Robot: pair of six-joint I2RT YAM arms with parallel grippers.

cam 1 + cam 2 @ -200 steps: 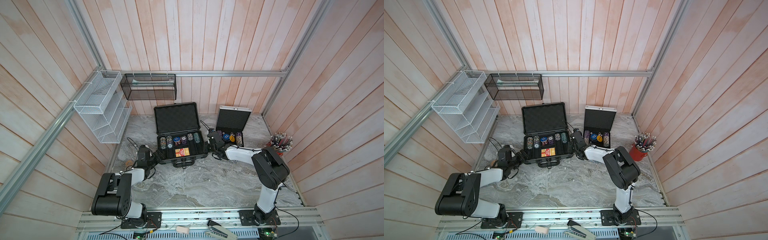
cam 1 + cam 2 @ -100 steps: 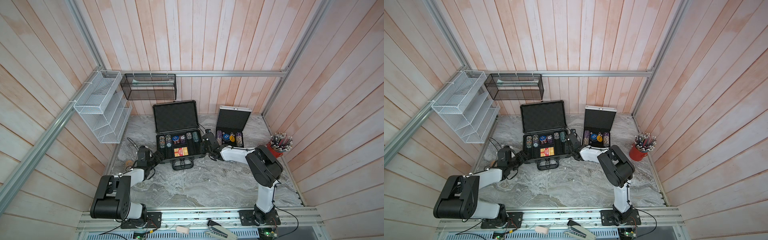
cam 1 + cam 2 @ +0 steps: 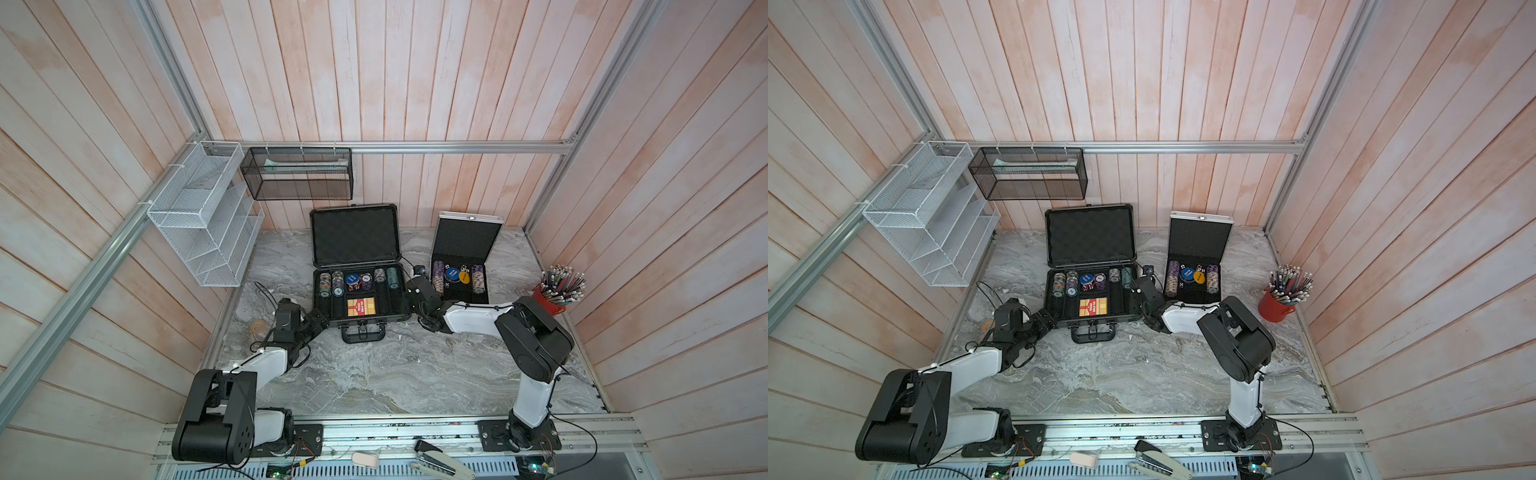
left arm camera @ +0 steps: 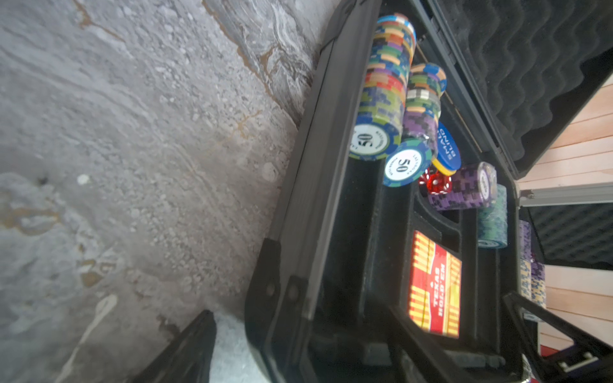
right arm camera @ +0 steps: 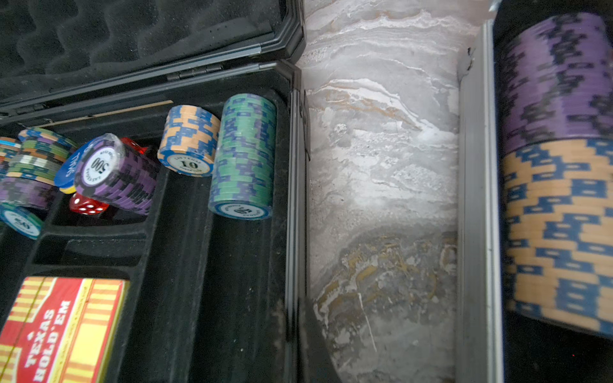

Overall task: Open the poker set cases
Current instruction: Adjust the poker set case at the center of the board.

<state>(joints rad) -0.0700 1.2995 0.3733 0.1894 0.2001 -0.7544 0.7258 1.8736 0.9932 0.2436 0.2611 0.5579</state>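
Both poker set cases stand open with their lids upright in both top views. The larger dark grey one (image 3: 355, 237) (image 3: 1090, 237) holds chip stacks, red dice and a red card box; its handle points toward the front. The smaller silver one (image 3: 465, 241) (image 3: 1200, 241) sits to its right with chips inside. My left gripper (image 3: 318, 322) (image 4: 298, 358) is open, its fingers astride the large case's front left corner, with a gap on one side. My right gripper (image 3: 415, 286) (image 5: 311, 348) is shut, low on the table between the two cases, close against the large case's right wall.
A white wire rack (image 3: 203, 216) and a black mesh basket (image 3: 299, 174) hang on the back left walls. A red cup of pencils (image 3: 557, 291) stands at the right wall. A stapler (image 3: 440, 457) lies on the front rail. Bare marble lies in front of the cases.
My right gripper has slid a little leftward to the large case's right wall, and that case has shifted slightly. The left arm has drawn back a little toward the front.
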